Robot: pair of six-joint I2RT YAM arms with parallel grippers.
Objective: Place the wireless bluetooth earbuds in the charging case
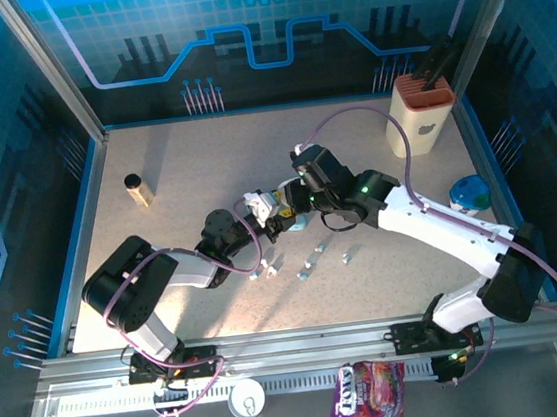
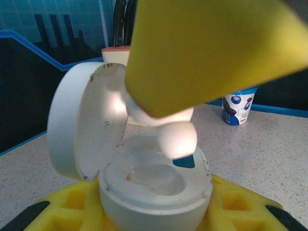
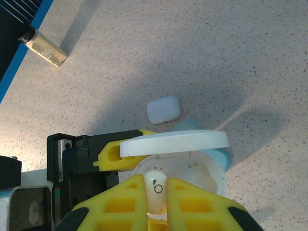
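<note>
Right gripper [image 3: 156, 182] pinching earbud [image 3: 156, 195], above open case [image 3: 204, 174]

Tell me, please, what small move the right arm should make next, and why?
Probably lower the right gripper a little, easing the earbud straight down into the charging case. Its jaws are shut on the earbud over the open cavity, the lid stands open, and the left gripper holds the case.
</note>
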